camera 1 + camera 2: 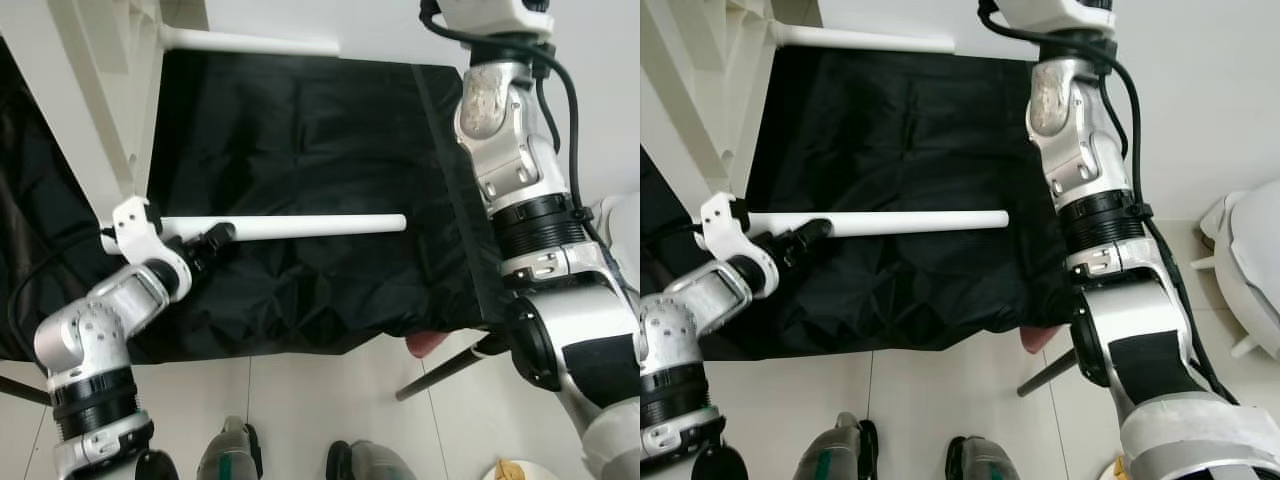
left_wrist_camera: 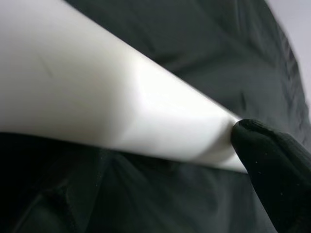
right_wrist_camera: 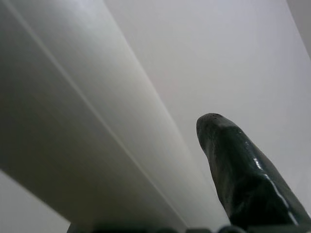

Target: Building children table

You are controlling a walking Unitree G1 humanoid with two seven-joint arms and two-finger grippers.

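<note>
A long white table leg (image 1: 310, 226) lies level over the black cloth (image 1: 320, 130). My left gripper (image 1: 220, 237) is open at its left end, close to the white table frame (image 1: 95, 90) standing at the left. In the left wrist view one black fingertip (image 2: 272, 170) presses against the leg (image 2: 97, 97). A second white leg (image 1: 250, 42) sticks out from the frame at the top. My right arm (image 1: 515, 170) reaches up past the picture's top edge. One finger (image 3: 243, 170) of the right gripper sits beside a smooth white surface (image 3: 87, 126).
The black cloth drapes over a low surface and ends at a pale tiled floor (image 1: 300, 400). A dark rod (image 1: 440, 370) slants on the floor near a pinkish object (image 1: 425, 345). A white rounded object (image 1: 1250, 260) stands at the right. My feet (image 1: 235, 455) are at the bottom.
</note>
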